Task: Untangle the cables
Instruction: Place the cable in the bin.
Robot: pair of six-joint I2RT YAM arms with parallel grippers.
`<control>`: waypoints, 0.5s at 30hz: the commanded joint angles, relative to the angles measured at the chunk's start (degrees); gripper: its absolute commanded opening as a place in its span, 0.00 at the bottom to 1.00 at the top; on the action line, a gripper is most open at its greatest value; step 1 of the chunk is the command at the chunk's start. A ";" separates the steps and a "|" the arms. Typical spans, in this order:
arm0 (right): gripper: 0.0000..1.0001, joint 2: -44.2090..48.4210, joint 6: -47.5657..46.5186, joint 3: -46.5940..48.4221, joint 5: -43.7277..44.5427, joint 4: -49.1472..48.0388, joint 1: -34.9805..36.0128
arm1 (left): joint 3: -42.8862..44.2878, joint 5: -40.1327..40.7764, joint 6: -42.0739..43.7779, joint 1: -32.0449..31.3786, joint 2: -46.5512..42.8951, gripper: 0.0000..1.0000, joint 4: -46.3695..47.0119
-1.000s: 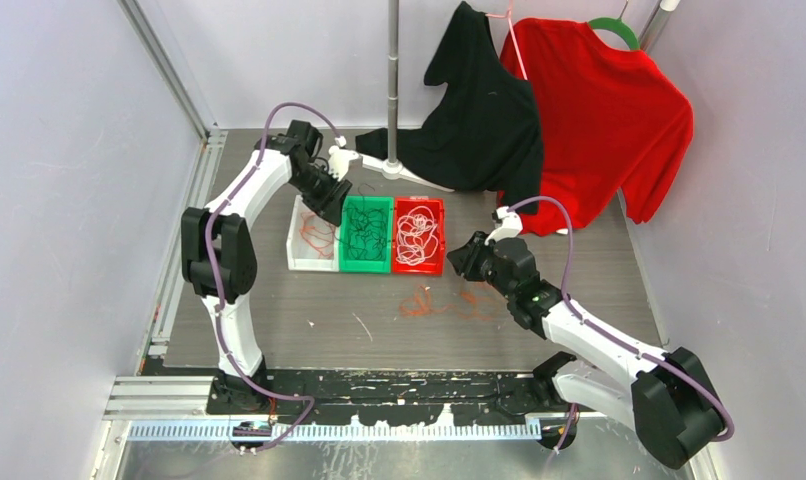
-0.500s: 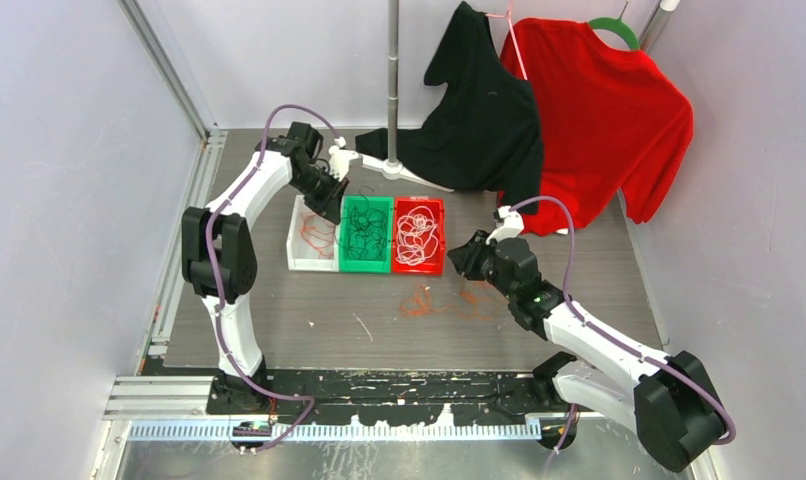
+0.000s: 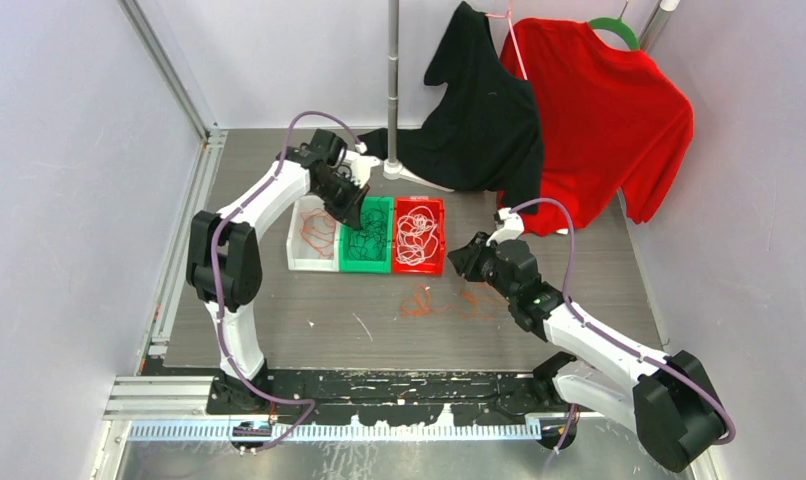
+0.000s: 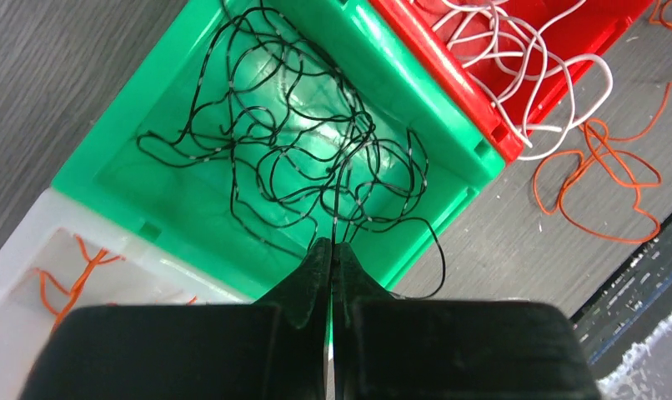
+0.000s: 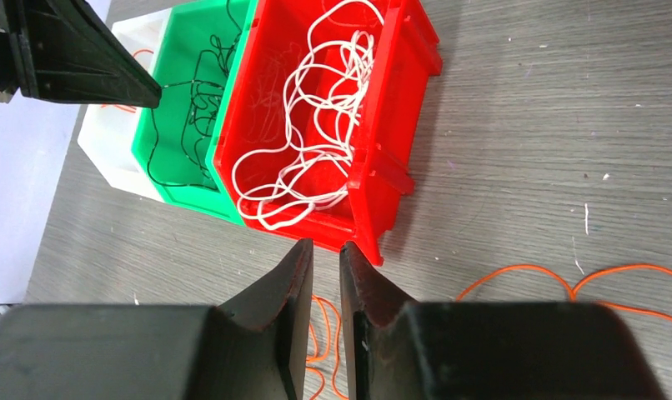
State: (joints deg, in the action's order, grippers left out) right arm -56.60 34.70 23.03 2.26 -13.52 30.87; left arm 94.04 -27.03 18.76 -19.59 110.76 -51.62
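Centrally, three bins: white bin (image 3: 309,266), green bin (image 3: 364,268), red bin (image 3: 419,270). The left pincer (image 4: 332,246) clamps one black cable (image 4: 336,221); the right pincer (image 5: 325,246) is narrowly parted, holding nothing.

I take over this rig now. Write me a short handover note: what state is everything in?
Left claw: shut on a black cable above the green bin.
Right claw: slightly open, empty, beside the red bin.
Done: black in green bin, white cables in red bin, some orange cable in white bin.
To do: loose orange cables lie on the table.
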 commanded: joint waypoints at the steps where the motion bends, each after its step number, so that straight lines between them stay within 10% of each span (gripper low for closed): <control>1: 0.24 1.12 0.81 -0.47 0.54 -3.52 -0.29 | -1.34 3.30 -3.23 -2.40 -1.87 0.00 6.87; 15: 0.34 2.83 -0.77 0.62 4.05 3.79 -0.29 | -9.56 21.88 2.67 -8.48 1.85 0.00 23.88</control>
State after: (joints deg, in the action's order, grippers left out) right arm -56.12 34.85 21.78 2.76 -12.80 30.87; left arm 86.61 -11.90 18.17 -26.70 111.94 -35.64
